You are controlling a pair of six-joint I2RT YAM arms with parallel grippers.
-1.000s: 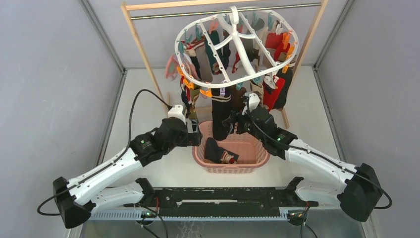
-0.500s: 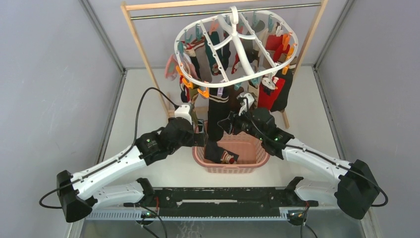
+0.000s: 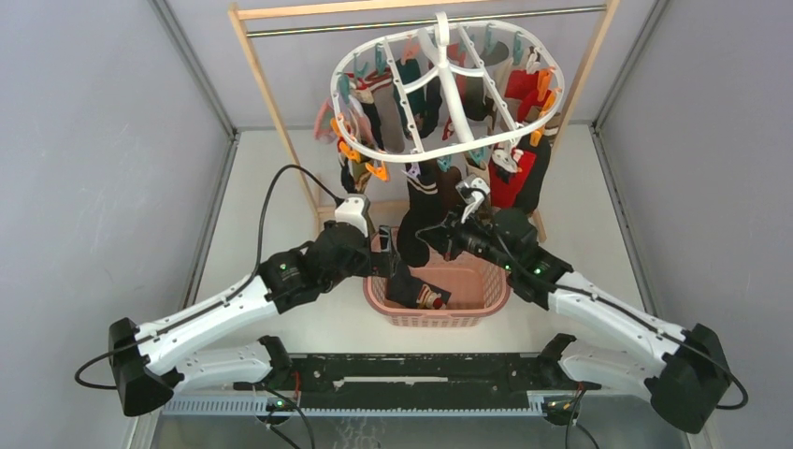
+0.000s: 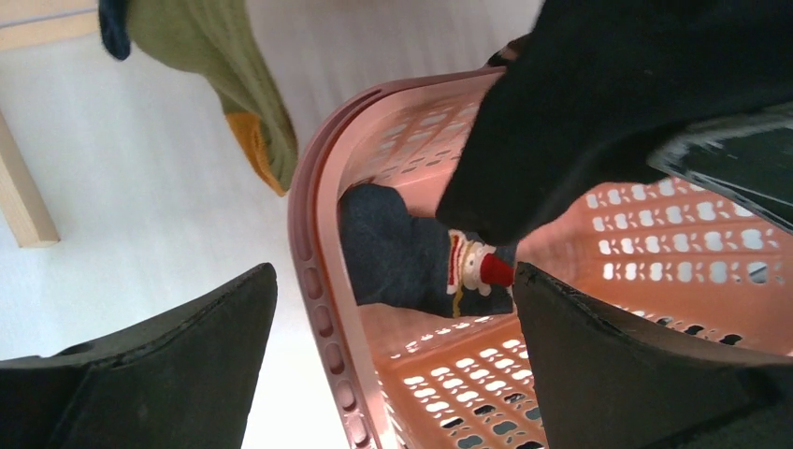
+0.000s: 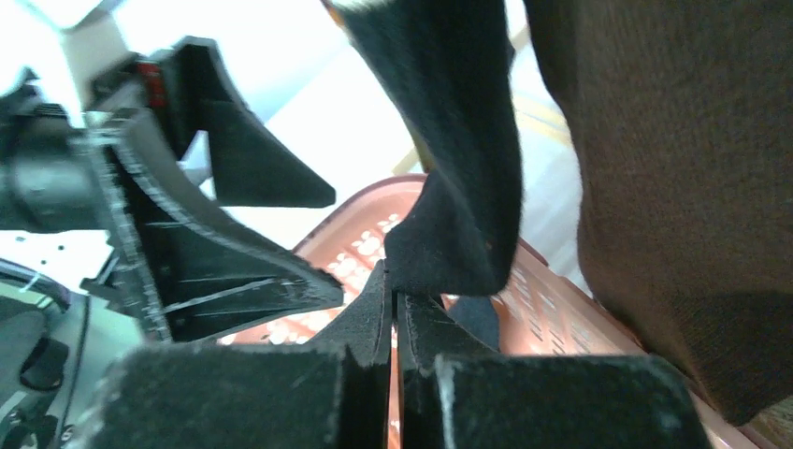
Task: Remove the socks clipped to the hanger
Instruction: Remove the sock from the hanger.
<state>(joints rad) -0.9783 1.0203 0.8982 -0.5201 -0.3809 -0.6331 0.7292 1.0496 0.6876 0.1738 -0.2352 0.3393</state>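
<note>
The right gripper (image 5: 395, 292) is pressed shut right at the toe of the black sock (image 3: 418, 208). That sock hangs clipped to the hanger (image 3: 455, 94), above the basket (image 3: 497, 288). I can't tell if any cloth is caught. The left gripper (image 4: 393, 281) gapes wide over the basket's rim, holding nothing. If some is, so thin a bite may slip on the pull, or a hard tug may swing the hanger off its rail (image 3: 299, 30). I can read no writing anywhere.

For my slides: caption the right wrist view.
Right gripper shut at the tip of a hanging black sock above the pink basket.
</note>
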